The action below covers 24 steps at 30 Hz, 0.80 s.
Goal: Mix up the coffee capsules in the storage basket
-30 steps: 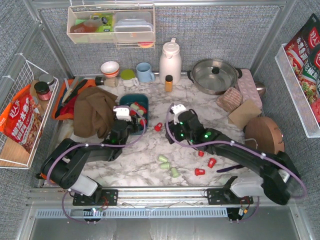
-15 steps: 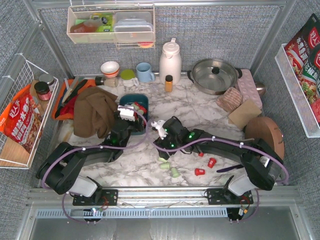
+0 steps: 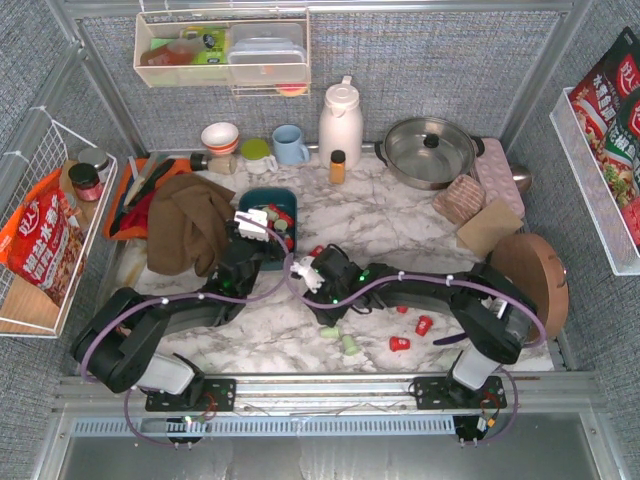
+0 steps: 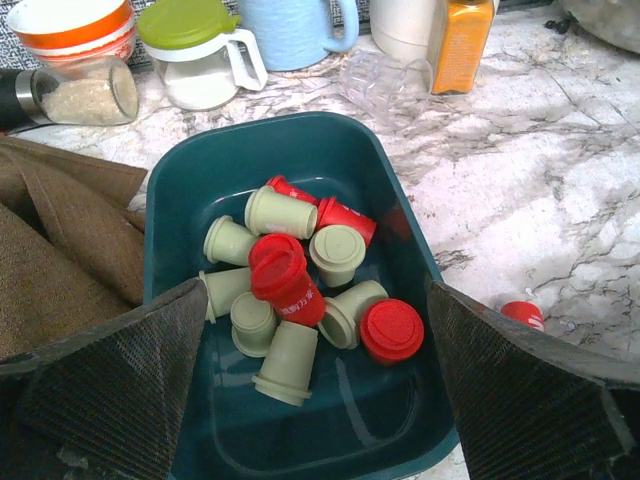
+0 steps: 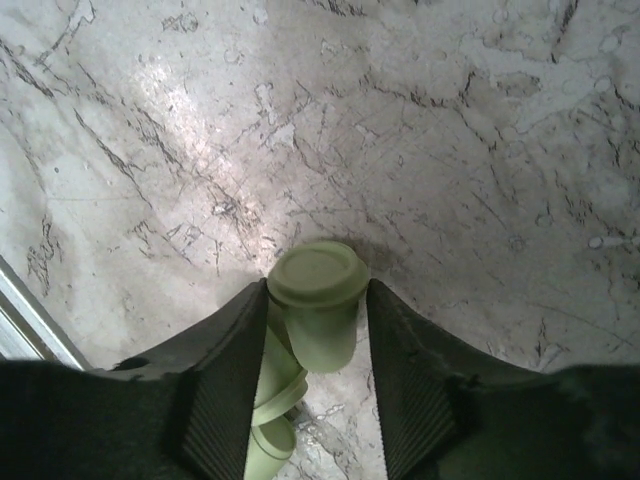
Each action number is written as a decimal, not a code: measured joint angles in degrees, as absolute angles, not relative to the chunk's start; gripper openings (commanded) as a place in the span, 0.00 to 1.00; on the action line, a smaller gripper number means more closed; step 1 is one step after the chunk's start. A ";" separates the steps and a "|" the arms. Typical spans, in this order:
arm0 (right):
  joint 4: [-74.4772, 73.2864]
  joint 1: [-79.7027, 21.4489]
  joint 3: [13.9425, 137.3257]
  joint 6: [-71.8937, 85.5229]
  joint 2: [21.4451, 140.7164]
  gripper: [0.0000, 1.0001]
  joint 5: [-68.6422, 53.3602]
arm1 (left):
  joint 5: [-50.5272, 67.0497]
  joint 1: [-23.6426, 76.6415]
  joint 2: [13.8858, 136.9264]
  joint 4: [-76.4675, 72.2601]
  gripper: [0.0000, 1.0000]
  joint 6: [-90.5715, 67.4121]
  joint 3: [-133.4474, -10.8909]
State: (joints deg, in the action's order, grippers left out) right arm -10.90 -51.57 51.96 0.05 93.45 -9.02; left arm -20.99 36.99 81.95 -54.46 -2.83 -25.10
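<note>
The teal storage basket sits left of centre and holds several red and pale green coffee capsules. My left gripper hangs open just over the basket's near end, with nothing between its fingers. In the top view the left gripper is at the basket's near rim. My right gripper is down at the table, shut on a green capsule; both fingers touch its lid. Two more green capsules lie under the left finger. The right gripper covers that capsule in the top view.
Green capsules and red capsules lie loose on the marble near the front. One red capsule lies right of the basket. A brown cloth is bunched against the basket's left side. Mug, amber bottle and pot line the back.
My right gripper has swung left and down onto the green capsules and closed on one. The left gripper has opened wide over the basket.
</note>
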 measured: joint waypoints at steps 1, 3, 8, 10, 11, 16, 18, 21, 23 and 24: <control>-10.90 -51.64 52.31 -0.05 93.95 0.43 -9.04 | -21.02 36.97 81.89 -54.52 0.99 -2.81 -25.10; -10.90 -51.75 53.06 -0.19 94.67 0.39 -9.08 | -21.02 36.97 81.82 -54.61 0.99 -2.81 -25.10; -11.31 -51.92 53.89 -0.30 95.09 0.33 -8.78 | -22.33 36.97 81.82 -54.65 0.99 -3.53 -25.32; -11.25 -51.92 53.47 -0.30 94.35 0.31 -8.12 | -22.55 36.97 81.60 -53.95 0.99 -3.92 -26.11; -11.22 -51.92 52.97 -0.30 93.41 0.30 -7.70 | -22.55 37.01 81.41 -53.89 0.99 -4.34 -26.37; -10.50 -50.98 50.35 -0.08 85.86 0.29 -6.22 | -19.97 37.01 81.12 -54.15 0.99 -4.56 -26.20; -9.91 -49.87 49.43 0.64 82.11 0.29 -5.52 | -16.45 37.04 81.73 -55.48 0.99 -3.99 -25.63; -8.12 -47.46 47.77 2.92 75.81 0.29 -4.29 | -9.04 37.32 82.94 -59.18 0.99 -1.43 -23.90; -6.52 -45.34 46.41 5.21 71.61 0.29 -3.38 | -3.42 38.09 83.99 -63.66 0.99 0.82 -22.04; -5.65 -44.25 45.74 6.37 69.82 0.29 -3.25 | -0.49 38.70 84.71 -66.46 0.99 2.35 -20.93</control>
